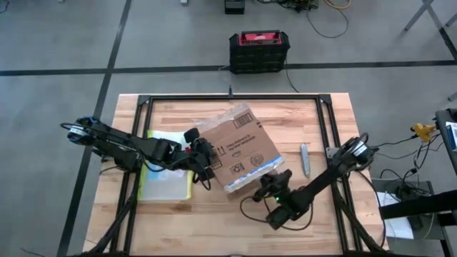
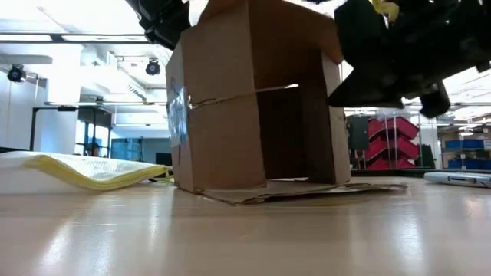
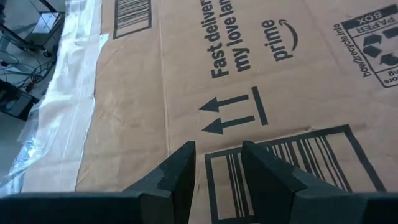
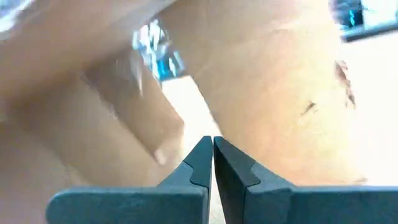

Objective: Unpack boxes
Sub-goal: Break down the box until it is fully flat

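the box (image 1: 239, 146) lies near the middle of the frame in the high view, on the wooden tabletop (image 1: 300, 214), turned at an angle, with its printed brown face up. in the low view it stands up from the tabletop and one flap is spread flat under it, so its near end looks already open.

at the left of the frame a clear pouch with a yellow edge (image 1: 168, 175) lies flat on the tabletop, just beside the box. the left tool (image 1: 202, 163) is at the left edge of the box. in the left wrist view its fingers (image 3: 180, 171) are partly apart, over the printed face near the barcode, and i cannot tell if they grip an edge or only rest there.

more to the right, the right tool (image 1: 282, 176) is at the lower right corner of the box, near the clear tape. its fingers are clenched together with nothing between them. a small grey tool (image 1: 305, 158) lies on the tabletop to the right of the box.

i judge that the step in hand is opening or holding the box, with the left arm steadying it. the next move probably calls for the right tool to push into the open end or lift a flap, while the left one keeps the box from sliding.
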### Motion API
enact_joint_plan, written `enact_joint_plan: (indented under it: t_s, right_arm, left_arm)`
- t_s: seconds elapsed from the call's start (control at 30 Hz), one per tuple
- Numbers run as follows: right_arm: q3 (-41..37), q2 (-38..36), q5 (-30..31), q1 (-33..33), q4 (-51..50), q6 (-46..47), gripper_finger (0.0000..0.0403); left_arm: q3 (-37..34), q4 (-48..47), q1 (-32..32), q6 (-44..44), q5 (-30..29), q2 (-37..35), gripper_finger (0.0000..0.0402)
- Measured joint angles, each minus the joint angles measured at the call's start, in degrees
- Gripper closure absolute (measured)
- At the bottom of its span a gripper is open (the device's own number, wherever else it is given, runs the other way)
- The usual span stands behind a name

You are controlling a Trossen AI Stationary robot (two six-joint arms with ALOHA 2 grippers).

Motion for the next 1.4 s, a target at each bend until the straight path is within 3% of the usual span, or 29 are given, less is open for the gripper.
enact_joint_plan:
  t_s: [0.2,0.37,0.6,0.73,0.87,1.13,1.27,1.4]
  right_arm:
    - [1.7,-1.3,-0.6,-0.3,1.5,-3.0,0.0403]
    - [6.0,4.2,3.2,-1.2,9.4,-13.1,0.0403]
    - [12.9,11.6,3.9,-4.3,7.9,-24.5,0.0403]
    - [13.0,11.4,2.9,-5.3,-2.1,-17.7,0.0403]
    - [13.0,10.3,0.4,-4.9,-21.8,-3.4,0.0403]
    - [12.6,8.9,-10.0,-2.9,-58.0,23.1,0.0403]
    - [12.4,8.8,-10.1,-1.0,-55.2,24.5,0.0403]
    - [11.1,8.8,-2.0,2.6,-36.1,15.4,0.0403]
  left_arm:
    - [0.0,0.3,0.0,-1.2,0.0,0.0,0.0283]
    - [0.3,4.0,0.1,-0.2,0.3,0.0,0.0283]
    - [0.4,8.1,1.1,2.3,0.6,0.0,0.0283]
    - [0.4,7.9,1.2,2.4,1.0,0.0,0.0283]
    - [0.4,7.1,1.2,2.0,2.6,0.7,0.0283]
    - [0.5,4.0,1.1,-0.5,3.6,3.6,0.0283]
    - [0.5,3.4,1.1,-0.9,4.6,3.0,0.0283]
    - [0.5,3.0,1.1,-0.8,5.0,1.7,0.0283]
